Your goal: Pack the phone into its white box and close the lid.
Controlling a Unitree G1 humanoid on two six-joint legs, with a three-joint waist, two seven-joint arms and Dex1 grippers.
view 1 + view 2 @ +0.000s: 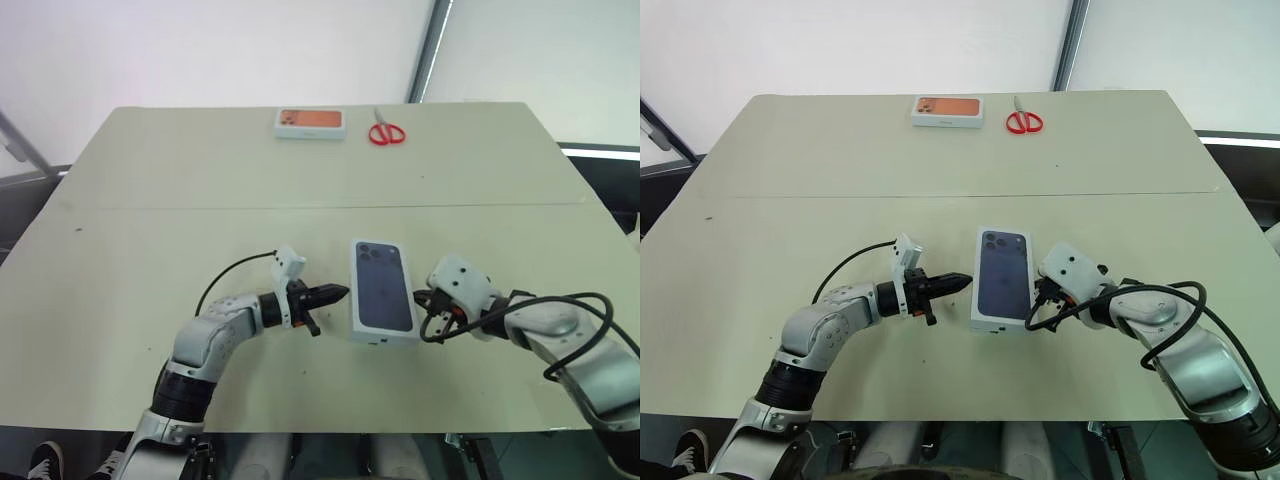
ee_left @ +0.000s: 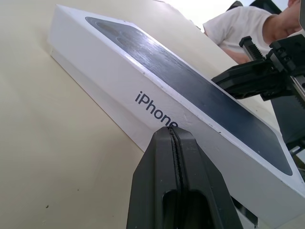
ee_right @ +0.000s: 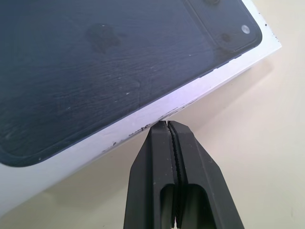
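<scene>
- Fingers of the left gripper [image 1: 338, 294] pressed together, holding nothing; tips point right at the left long side of the lid [image 1: 382, 288], at or just off its wall, where the printed name runs.
- Fingers of the right gripper [image 3: 167, 125] also pressed together, empty; tips at the lid's right long edge, touching or just short of it, cannot tell which.
- Lid lies flat on the counter [image 1: 150, 200], printed dark blue phone face up, camera end toward the far side, between the two grippers on the near half of the counter.
- White box and phone themselves: hidden if under the lid; cannot tell.
- Far edge of counter: white box with orange picture [image 1: 310, 123], and just right of it red-handled scissors [image 1: 386, 132], both well apart from the lid.
</scene>
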